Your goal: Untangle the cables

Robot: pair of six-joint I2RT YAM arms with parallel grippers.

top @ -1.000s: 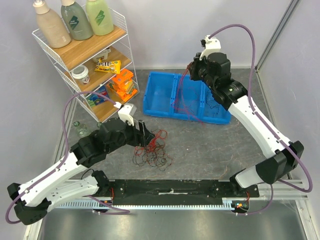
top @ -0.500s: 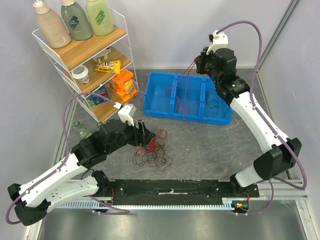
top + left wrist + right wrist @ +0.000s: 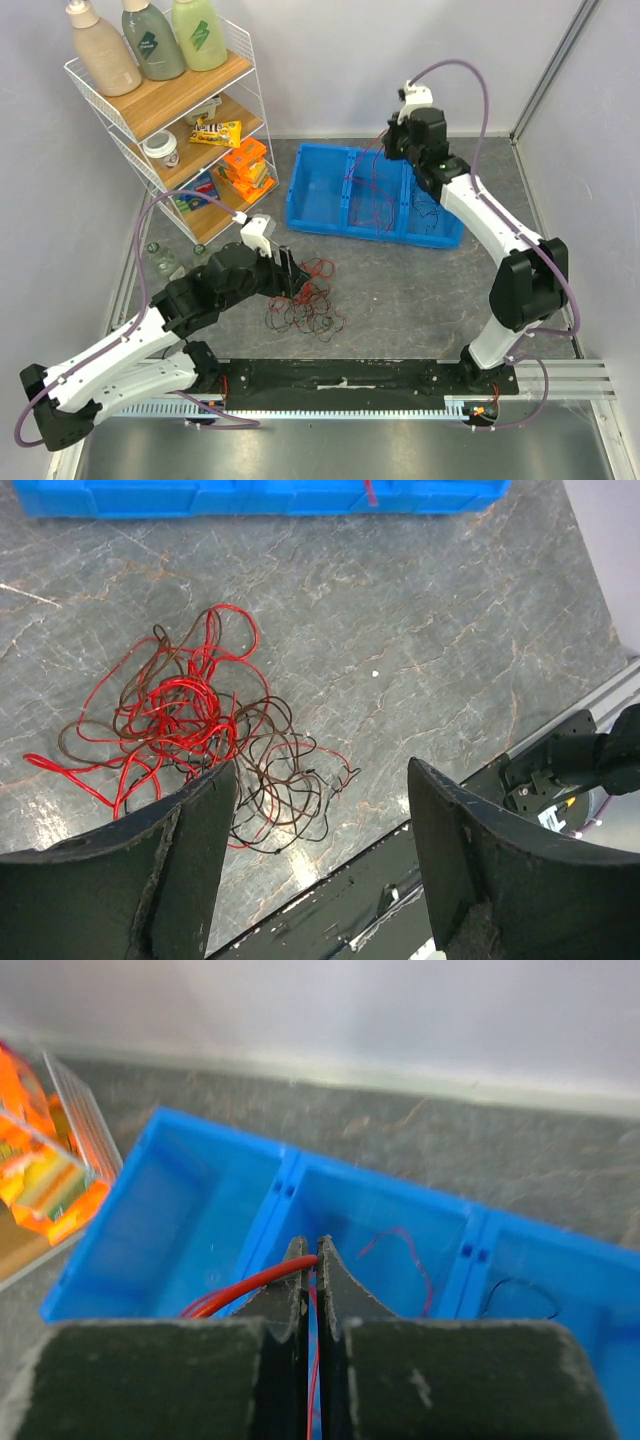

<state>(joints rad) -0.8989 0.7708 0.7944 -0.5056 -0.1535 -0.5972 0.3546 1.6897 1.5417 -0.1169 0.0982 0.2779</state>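
A loose clump of red and black cables (image 3: 305, 298) lies on the grey table in front of the left arm; it also shows in the left wrist view (image 3: 195, 735). My left gripper (image 3: 287, 268) hovers over the clump's left part, open and empty (image 3: 320, 820). My right gripper (image 3: 392, 140) is raised above the blue bin (image 3: 320, 200), shut on a red cable (image 3: 250, 1285) that hangs in loops down into the bin's middle compartment (image 3: 372, 195). Black cable lies in the bin's right compartment (image 3: 430, 215).
A wire shelf rack (image 3: 175, 130) with bottles, snacks and boxes stands at back left. A glass jar (image 3: 160, 262) sits on the table beside it. A black rail (image 3: 340, 378) runs along the near table edge. Grey walls close the back and right.
My right gripper moved down above the blue bin, carrying the red cable with it. My left arm shifted slightly down; the clump on the table stayed put.
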